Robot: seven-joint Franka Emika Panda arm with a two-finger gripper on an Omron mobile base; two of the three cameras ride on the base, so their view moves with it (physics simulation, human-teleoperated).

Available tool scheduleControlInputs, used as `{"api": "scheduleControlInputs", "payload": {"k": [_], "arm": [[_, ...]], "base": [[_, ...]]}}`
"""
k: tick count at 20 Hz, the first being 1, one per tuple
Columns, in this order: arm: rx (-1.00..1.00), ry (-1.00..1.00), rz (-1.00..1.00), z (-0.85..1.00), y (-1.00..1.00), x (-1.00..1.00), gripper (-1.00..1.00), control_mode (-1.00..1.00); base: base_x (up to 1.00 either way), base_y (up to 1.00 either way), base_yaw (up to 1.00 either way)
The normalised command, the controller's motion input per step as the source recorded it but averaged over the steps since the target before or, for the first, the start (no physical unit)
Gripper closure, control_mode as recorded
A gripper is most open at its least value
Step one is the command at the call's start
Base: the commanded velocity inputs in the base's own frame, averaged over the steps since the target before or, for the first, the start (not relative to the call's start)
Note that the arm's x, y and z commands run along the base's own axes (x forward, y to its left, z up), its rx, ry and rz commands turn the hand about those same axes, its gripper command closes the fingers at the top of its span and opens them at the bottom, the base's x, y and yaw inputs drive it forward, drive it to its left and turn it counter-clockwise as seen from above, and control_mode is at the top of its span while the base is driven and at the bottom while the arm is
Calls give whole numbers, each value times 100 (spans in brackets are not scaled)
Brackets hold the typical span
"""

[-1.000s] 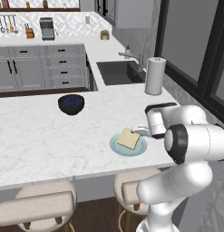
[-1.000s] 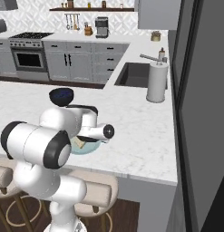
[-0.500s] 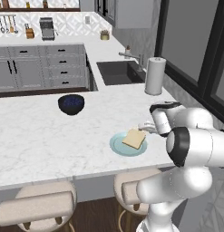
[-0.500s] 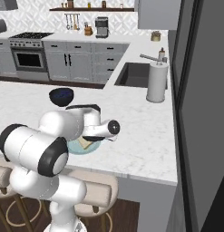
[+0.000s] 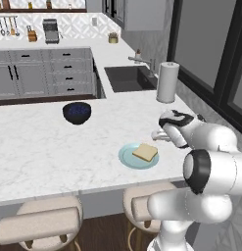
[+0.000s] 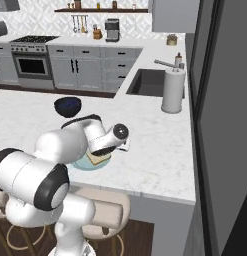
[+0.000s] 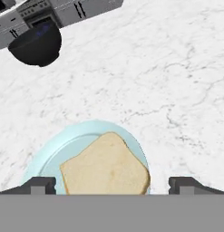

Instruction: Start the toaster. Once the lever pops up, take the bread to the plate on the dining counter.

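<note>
The bread (image 5: 145, 153) lies flat on the pale blue-green plate (image 5: 126, 159), near the front edge of the white marble tabletop (image 5: 44, 147). In the hand view the slice (image 7: 105, 166) covers the plate's (image 7: 72, 142) near half, leaving a bare crescent of rim from 9 to 1 o'clock. The claw (image 7: 111, 185) hangs just above it, released and holding nothing; its two dark fingertips (image 7: 41, 185) stand wide apart, one on each side of the slice. From the left base view the claw (image 5: 159, 136) sits at about 2 o'clock of the plate. A dark blue bowl (image 5: 77, 112) stands well apart at 10 o'clock, and a paper towel roll (image 5: 166, 82) stands upright beside the sink (image 5: 125, 78).
</note>
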Motion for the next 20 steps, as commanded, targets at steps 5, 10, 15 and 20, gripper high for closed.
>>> {"api": "scheduleControlInputs", "payload": {"k": [5, 10, 15, 20], "arm": [[-9, 6, 0, 99, 0, -85, -100, -100], [-4, 21, 0, 100, 5, -69, -100, -100], [-5, 37, -2, 84, 22, -81, -100, -100], [-5, 40, -4, 43, 33, -89, -100, -100]], "base": [[0, 0, 0], [0, 0, 0], [0, 0, 0], [0, 0, 0]]}}
